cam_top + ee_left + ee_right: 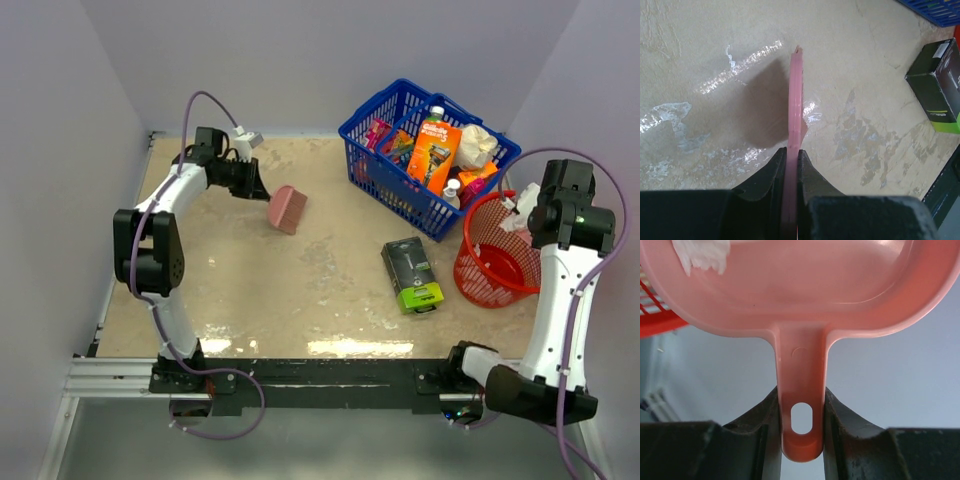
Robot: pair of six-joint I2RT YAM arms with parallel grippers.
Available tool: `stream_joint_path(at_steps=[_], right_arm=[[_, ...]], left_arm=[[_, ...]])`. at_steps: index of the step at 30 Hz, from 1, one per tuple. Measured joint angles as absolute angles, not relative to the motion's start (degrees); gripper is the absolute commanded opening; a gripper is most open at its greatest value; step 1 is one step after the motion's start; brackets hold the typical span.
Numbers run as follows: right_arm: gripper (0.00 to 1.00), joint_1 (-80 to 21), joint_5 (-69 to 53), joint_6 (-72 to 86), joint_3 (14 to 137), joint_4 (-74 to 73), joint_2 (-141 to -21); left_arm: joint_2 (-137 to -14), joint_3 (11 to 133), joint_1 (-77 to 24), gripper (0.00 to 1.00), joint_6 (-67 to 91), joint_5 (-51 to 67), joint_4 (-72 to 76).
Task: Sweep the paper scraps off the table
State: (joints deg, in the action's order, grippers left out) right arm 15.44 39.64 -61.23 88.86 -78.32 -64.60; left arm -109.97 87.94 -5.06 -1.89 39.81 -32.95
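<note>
Clamped in right gripper (pixel 801 405): dustpan (pixel 805 285), scraps (pixel 702 255) inside, by red bin (pixel 480 285). Pinched in left gripper (pixel 792 160): brush (pixel 796 100), above table (pixel 715 50). Likely dumping step; next, tilt dustpan over bin.

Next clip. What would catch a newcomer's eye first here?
A blue basket crammed with colourful packages sits far right on the table, a red basket beside it. The left gripper clamps a pink brush left of the table's centre; the right gripper holds a pink dustpan by its handle, a white paper scrap inside, by the red basket.
</note>
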Motion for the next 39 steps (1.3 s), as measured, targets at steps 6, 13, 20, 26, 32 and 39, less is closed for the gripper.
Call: stream_joint_path(at_steps=[6,13,20,26,32,39], right_arm=[[0.0,15.46,44.38,-73.56,85.38,-75.26,-62.94],[0.0,15.46,45.76,-78.72,81.43,-72.07,-60.05],[0.0,15.46,44.38,-76.4,88.47,-70.54,-66.13],[0.0,15.33,38.85,-72.03,92.55,-64.82,-69.95],[0.0,10.02,31.33,-58.67,105.1,-60.05,-78.78],[0.0,-15.81,24.18,-44.03,108.14,-50.85,-84.44]], left_arm=[[-111.0,89.32,-5.06,0.0,-1.08,39.94,-32.67],[-111.74,91.24,-5.06,0.0,-1.19,39.88,-32.64],[-111.94,91.55,-5.06,0.0,-1.19,39.83,-32.77],[-112.97,96.16,-5.06,0.0,-2.44,38.68,-35.4],[-112.97,99.57,-5.06,0.0,-5.65,37.87,-38.3],[-112.71,99.57,-5.06,0.0,-10.24,39.2,-45.12]])
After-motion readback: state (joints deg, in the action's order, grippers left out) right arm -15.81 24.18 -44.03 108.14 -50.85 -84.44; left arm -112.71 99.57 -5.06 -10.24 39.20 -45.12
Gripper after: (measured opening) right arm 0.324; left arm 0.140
